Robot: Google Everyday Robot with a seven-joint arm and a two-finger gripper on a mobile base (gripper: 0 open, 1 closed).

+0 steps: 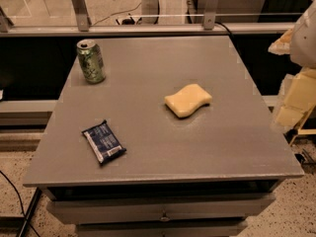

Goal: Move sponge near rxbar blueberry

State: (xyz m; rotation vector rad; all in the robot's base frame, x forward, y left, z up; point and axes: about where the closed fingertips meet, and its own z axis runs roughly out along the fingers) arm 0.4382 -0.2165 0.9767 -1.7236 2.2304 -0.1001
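The pale yellow sponge (188, 100) lies flat on the grey table (158, 147), a little right of centre. The dark blue rxbar blueberry (103, 141) lies flat near the front left of the table, well apart from the sponge. My gripper (296, 98) is at the right edge of the view, beyond the table's right side and level with the sponge. It is partly cut off by the frame and holds nothing that I can see.
A green soda can (91, 61) stands upright at the table's back left corner. A glass barrier with metal posts (79, 6) runs behind the table. Drawers (163, 209) sit under the front edge. A black cable (19, 206) lies on the floor at lower left.
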